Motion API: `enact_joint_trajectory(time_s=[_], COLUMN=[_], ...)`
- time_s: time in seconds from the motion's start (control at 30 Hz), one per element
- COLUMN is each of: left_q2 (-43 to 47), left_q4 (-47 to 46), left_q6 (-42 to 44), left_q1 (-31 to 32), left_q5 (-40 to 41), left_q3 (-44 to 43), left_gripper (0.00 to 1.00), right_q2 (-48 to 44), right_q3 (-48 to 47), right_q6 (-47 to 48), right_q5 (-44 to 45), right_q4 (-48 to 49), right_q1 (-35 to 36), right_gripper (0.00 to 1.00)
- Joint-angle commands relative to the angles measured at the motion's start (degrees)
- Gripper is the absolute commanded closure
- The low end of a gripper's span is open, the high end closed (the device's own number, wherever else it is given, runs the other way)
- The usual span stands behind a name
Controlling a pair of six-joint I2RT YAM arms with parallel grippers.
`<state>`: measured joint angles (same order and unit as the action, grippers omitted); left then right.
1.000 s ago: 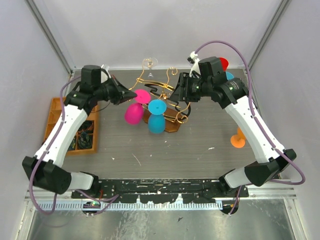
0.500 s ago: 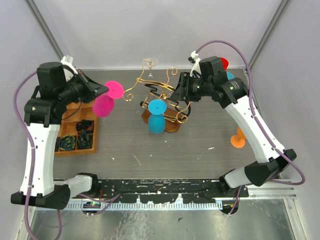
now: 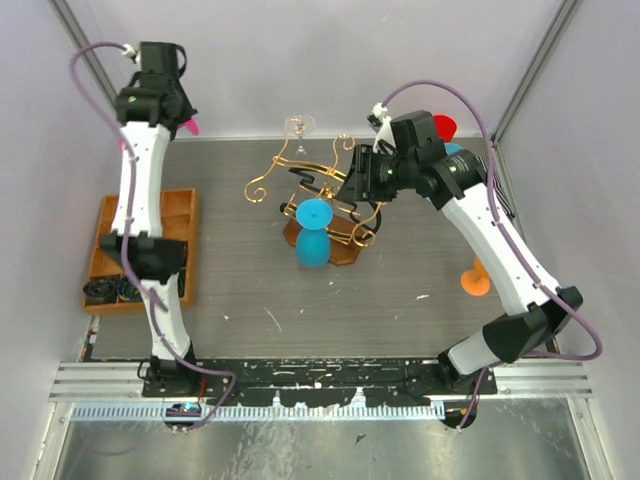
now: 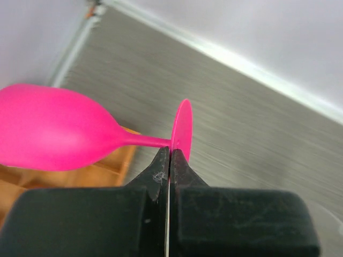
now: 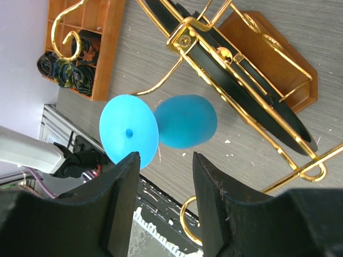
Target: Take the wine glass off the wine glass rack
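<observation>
Magenta wine glass [image 4: 53, 128] above the black left fingers [image 4: 158, 174]; sky-blue wine glass [image 5: 185, 122] beyond the black right fingertips [image 5: 123, 193]; gold-and-black wine glass rack [image 5: 236, 69], brown base.

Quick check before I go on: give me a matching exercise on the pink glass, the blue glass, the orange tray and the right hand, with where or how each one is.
1. pink wine glass
2. blue wine glass
3. orange tray
4. right hand

A. open, beside the blue glass's foot
B. holds dark rolls, left of the wine glass rack
C. hangs on that rack
D. foot pinched in the shut left hand

Pairs: 1-D, 2-C, 3-B, 4-A
</observation>
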<state>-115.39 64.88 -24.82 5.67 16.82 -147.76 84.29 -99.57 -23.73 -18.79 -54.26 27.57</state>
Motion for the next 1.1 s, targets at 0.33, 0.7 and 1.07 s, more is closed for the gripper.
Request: enact_joint_trajectory(time_s=[0.33, 0.7, 1.07], left_q2=[-25.31, -35.99, -41.01], left_q4=[-17.42, -23.73, -35.35], left_q6=[25.78, 32.37, 45.64], left_q1=[4.93, 3.03, 2.86], left_q5=[38.05, 42.56, 45.12], left_q3=[-4.11, -4.24, 0.08], left_gripper=[1.0, 1.0, 1.0], right_q2=[4.21, 4.14, 1.79], right_q3=[0.66, 2.16, 6.82], right_q6=[3.56, 4.98, 3.76], right_q5=[-6.83, -10.37, -14.71], right_q4=[5.9, 8.2, 12.06], right_q1=[-0.73, -0.74, -0.7], right_gripper=[0.51, 0.52, 0.54])
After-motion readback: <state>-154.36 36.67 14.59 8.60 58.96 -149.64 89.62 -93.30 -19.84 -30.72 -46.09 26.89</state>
